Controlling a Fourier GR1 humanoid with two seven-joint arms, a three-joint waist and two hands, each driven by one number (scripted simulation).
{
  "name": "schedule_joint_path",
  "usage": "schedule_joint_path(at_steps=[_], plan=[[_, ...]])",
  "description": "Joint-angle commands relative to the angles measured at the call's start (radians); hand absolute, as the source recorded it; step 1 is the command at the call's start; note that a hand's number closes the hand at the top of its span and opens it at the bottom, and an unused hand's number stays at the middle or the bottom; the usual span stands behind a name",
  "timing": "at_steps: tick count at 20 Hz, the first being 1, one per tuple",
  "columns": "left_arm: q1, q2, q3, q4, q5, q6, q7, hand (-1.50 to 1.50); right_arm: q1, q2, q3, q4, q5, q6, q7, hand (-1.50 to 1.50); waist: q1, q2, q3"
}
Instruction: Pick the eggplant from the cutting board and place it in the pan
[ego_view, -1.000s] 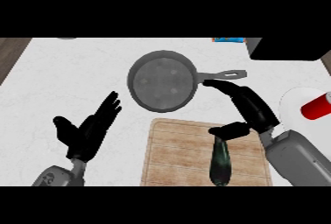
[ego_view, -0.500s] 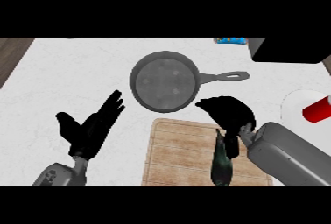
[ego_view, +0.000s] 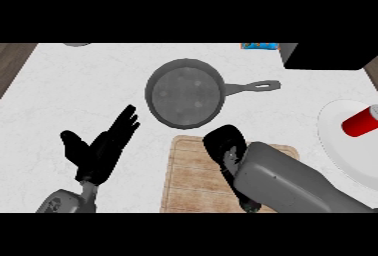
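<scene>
The right hand (ego_view: 224, 141) is curling over the cutting board (ego_view: 193, 175), its forearm hiding most of the eggplant (ego_view: 249, 204); whether the fingers are pinching it, I cannot tell. The pan (ego_view: 184, 92) is lying just beyond the board's far edge. The left hand (ego_view: 100, 147) is resting, fingers spread.

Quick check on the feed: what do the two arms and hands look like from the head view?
Both forearms are smooth grey shells ending in black hands. The left hand shows slim black fingers and a thumb above a rounded grey wrist. The right hand is a black mass ahead of a bulky grey forearm. No cables visible, but a small marking shows on the left forearm.
</scene>
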Motion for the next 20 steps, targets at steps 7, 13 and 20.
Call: schedule_joint_path(at_steps=[7, 13, 20], plan=[[0.040, 0.015, 0.023, -0.064, -0.013, 0.008, 0.022, 0.00, -0.015, 0.138, 0.009, 0.047, -0.049, 0.085, 0.331, -1.50, -0.015, -0.002, 0.003], [0.048, 0.001, 0.022, -0.060, -0.009, -0.012, 0.025, 0.00, 0.020, 0.116, 0.091, 0.029, 0.013, 0.084, 0.332, -1.50, -0.019, -0.002, 0.003], [0.053, -0.005, 0.054, 0.001, -0.022, -0.044, -0.020, 0.00, 0.033, 0.042, 0.071, 0.014, 0.071, 0.119, 0.278, -1.50, -0.021, 0.004, 0.004]])
